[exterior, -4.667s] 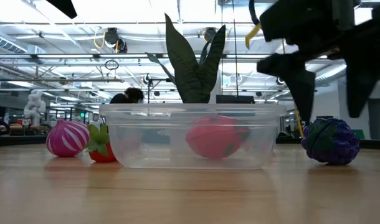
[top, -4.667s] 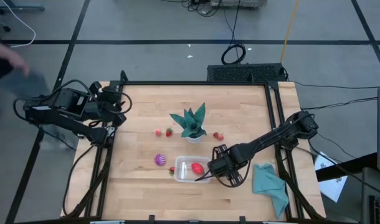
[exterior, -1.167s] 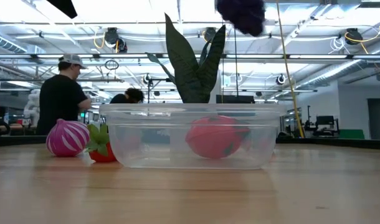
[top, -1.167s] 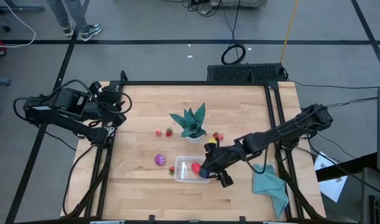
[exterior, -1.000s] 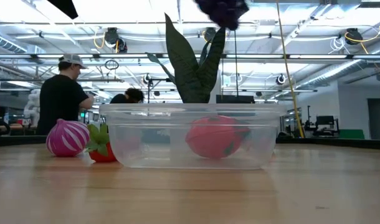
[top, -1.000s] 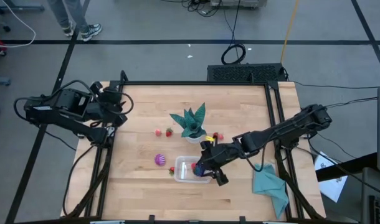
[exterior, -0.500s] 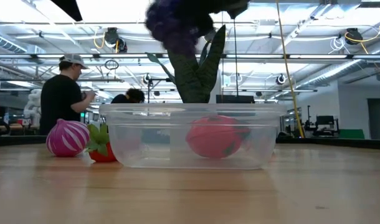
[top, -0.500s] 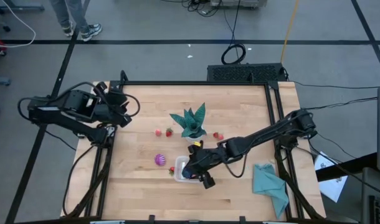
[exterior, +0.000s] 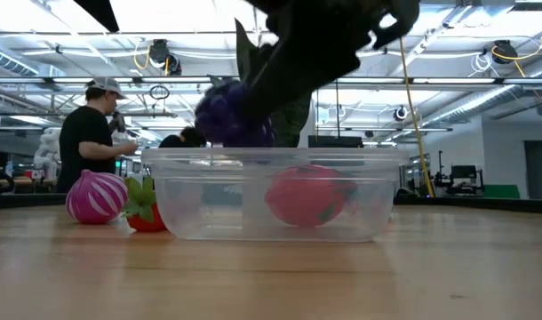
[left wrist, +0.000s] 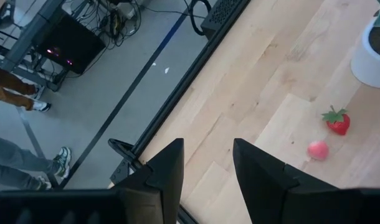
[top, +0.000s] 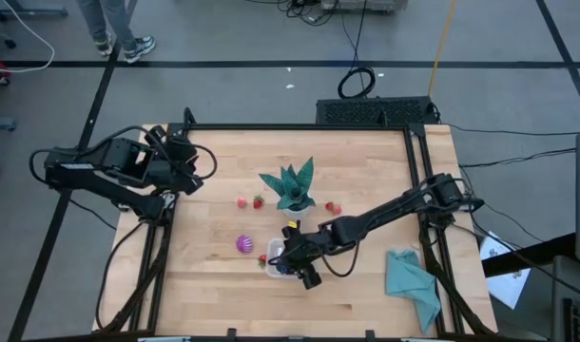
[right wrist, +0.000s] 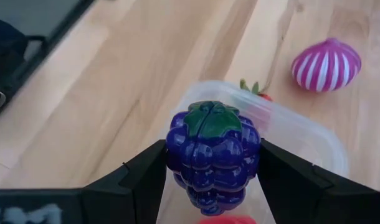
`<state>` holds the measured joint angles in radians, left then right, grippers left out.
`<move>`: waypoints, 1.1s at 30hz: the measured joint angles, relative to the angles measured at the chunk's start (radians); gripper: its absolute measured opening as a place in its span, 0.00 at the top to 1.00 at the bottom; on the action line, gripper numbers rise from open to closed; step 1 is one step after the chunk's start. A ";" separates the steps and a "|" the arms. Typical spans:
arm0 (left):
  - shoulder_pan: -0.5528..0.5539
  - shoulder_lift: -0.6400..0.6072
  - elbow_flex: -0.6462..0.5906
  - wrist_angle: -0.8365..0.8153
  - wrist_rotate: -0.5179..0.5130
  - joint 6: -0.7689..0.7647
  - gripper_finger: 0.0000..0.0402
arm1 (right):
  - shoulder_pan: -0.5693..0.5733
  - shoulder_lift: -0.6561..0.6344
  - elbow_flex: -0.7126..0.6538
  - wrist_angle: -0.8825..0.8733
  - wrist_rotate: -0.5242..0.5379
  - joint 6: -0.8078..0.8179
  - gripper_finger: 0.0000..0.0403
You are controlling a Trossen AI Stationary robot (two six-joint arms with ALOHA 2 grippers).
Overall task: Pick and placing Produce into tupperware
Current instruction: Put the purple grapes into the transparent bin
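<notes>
Tupperware on table, near front edge, just in front of potted plant. Large fruit inside tupperware, right half. Right gripper over tupperware's left half, clamping grape bunch just above rim. Striped ball left of tupperware; strawberry between the two, possibly touching container wall. Two small pieces left of plant, two small pieces right of it. Cloth at front right. Left gripper over back-left corner, well apart.
</notes>
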<state>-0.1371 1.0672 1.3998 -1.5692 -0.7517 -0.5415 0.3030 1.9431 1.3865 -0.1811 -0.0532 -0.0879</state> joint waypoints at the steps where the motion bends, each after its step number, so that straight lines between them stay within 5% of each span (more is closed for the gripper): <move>1: 0.000 0.000 0.000 0.000 0.000 0.000 0.64 | -0.003 0.003 0.000 0.000 0.000 0.000 0.46; 33: 0.000 0.000 0.000 0.000 0.000 0.005 0.64 | -0.015 0.020 0.000 -0.055 -0.004 0.024 0.46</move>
<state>-0.1371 1.0668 1.3998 -1.5688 -0.7517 -0.5365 0.2878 1.9629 1.3865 -0.2363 -0.0574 -0.0643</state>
